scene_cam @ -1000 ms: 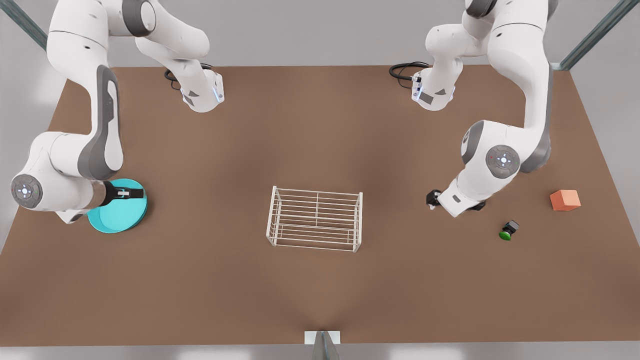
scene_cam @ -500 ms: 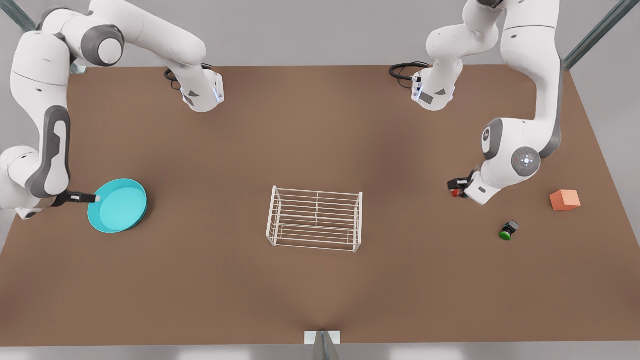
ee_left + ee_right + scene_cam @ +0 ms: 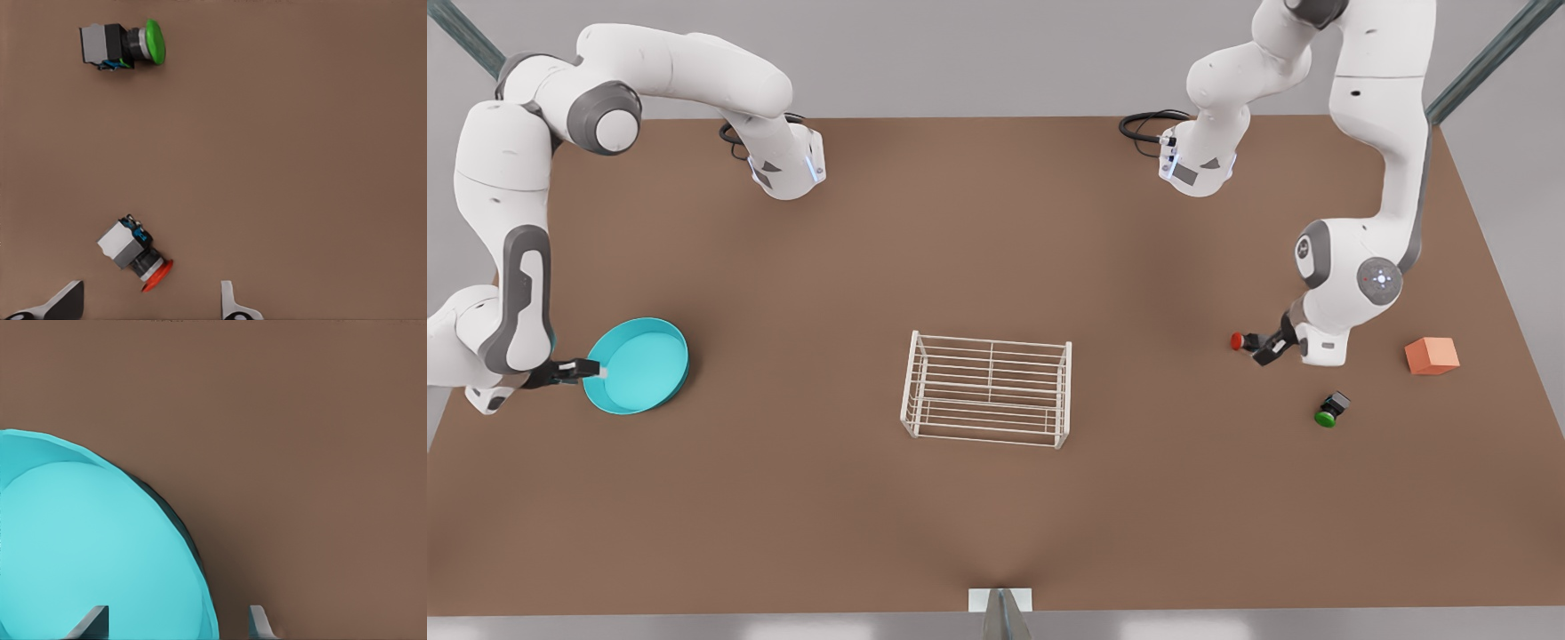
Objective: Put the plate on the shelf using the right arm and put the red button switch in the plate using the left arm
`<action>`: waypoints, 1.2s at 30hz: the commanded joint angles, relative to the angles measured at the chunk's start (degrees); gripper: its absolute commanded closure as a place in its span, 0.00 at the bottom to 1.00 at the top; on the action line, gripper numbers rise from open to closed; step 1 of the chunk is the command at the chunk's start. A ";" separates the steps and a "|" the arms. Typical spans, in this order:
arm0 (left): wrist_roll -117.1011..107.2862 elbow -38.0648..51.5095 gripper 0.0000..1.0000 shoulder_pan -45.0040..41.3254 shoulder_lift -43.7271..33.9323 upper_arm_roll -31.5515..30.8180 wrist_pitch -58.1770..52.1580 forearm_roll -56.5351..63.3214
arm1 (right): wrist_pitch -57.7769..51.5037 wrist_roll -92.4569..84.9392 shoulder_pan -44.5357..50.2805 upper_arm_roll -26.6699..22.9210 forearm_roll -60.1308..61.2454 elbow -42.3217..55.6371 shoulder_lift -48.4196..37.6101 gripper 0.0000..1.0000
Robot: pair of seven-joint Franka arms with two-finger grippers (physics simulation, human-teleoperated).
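Right gripper (image 3: pixel 596 372) spread astride plate (image 3: pixel 640 364) rim; left gripper (image 3: pixel 1258 342) spread, seemingly around red button switch (image 3: pixel 1238 340).

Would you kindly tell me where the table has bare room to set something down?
The table lies bare between the plate and the shelf, and between the shelf and the near edge. It is crowded on the front view's right: left gripper straddling the red button switch, green switch, orange cube.
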 commanded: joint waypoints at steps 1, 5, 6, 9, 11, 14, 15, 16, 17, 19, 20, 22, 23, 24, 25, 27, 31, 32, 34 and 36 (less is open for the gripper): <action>-29.64 -0.78 0.00 1.29 0.00 -0.02 5.25 0.38 | 0.47 -16.98 0.09 0.05 0.91 0.03 -0.02 0.23; -38.95 -3.33 0.00 2.00 0.08 -0.02 7.98 0.21 | 0.64 -16.80 1.32 -0.04 -0.14 0.38 0.77 0.23; -40.18 -4.21 0.00 2.26 0.00 -0.02 8.33 0.21 | 0.82 -16.89 1.23 -0.04 -0.32 1.00 1.21 0.24; -41.42 -6.58 0.00 2.88 0.08 -0.02 10.88 0.21 | 0.82 -17.24 1.14 -0.04 -0.23 1.00 1.21 0.50; -43.79 -6.41 0.00 2.79 0.61 -0.02 10.97 0.21 | 0.91 -17.42 1.14 -0.04 -0.23 1.09 1.30 0.60; -46.25 -6.14 0.00 2.35 1.93 -0.19 10.88 0.21 | 0.91 -17.42 1.14 -0.04 -0.32 1.09 2.26 0.60; -46.34 -6.14 0.00 2.35 2.19 -0.19 10.70 0.21 | 0.91 -17.42 1.14 -0.04 -0.32 1.09 2.26 0.60; -46.34 -6.23 0.00 2.35 2.89 -0.19 10.26 0.30 | 0.91 -17.42 1.14 -0.04 -0.32 1.09 2.26 0.60; -46.95 -6.23 0.00 2.26 3.16 -0.19 10.26 0.30 | 0.91 -17.42 1.14 -0.04 -0.32 1.09 2.26 0.60; -47.66 -6.23 0.00 2.17 3.25 -0.37 9.82 0.30 | 0.82 -17.33 1.14 -0.04 -0.32 1.09 2.26 0.80; -48.01 -6.14 0.00 2.17 3.86 -0.37 9.82 0.30 | 0.82 -17.24 1.14 -0.04 -0.32 1.09 2.26 0.86; -47.92 -6.05 0.00 2.17 4.04 -0.37 9.82 0.38 | -0.06 -16.89 1.23 0.05 0.20 1.70 1.65 0.86; -47.48 -6.05 0.00 2.17 4.39 -0.37 10.00 0.47 | -3.30 -16.36 1.41 0.05 0.56 3.45 1.56 0.86; -47.39 -6.05 0.00 2.17 4.39 -0.37 10.00 0.65 | -8.76 -14.52 1.41 0.13 0.21 6.01 1.56 0.86; -47.48 -5.97 0.00 2.35 5.09 -0.37 10.00 1.26 | -11.66 -13.20 1.50 0.22 0.21 7.41 1.12 0.86; -47.74 -5.79 0.00 2.35 5.44 -0.37 10.00 1.53 | -17.55 -10.83 2.02 0.22 0.03 10.49 0.86 0.86; -48.10 -5.70 0.00 2.52 5.80 -0.37 10.17 1.62 | -29.41 -2.31 5.80 0.31 0.03 16.47 -0.90 0.86; -48.10 -5.70 0.00 2.61 5.80 -0.37 10.17 1.62 | -30.29 0.77 7.56 0.22 0.03 16.47 -2.04 0.85; -48.10 -5.18 0.00 2.70 6.67 -0.37 10.35 2.41 | -32.58 8.07 10.90 0.05 0.21 16.47 -3.97 0.85; -48.10 -4.82 0.00 2.96 6.85 -0.28 10.35 2.76 | -33.02 14.13 11.16 3.47 0.29 16.47 -5.38 0.84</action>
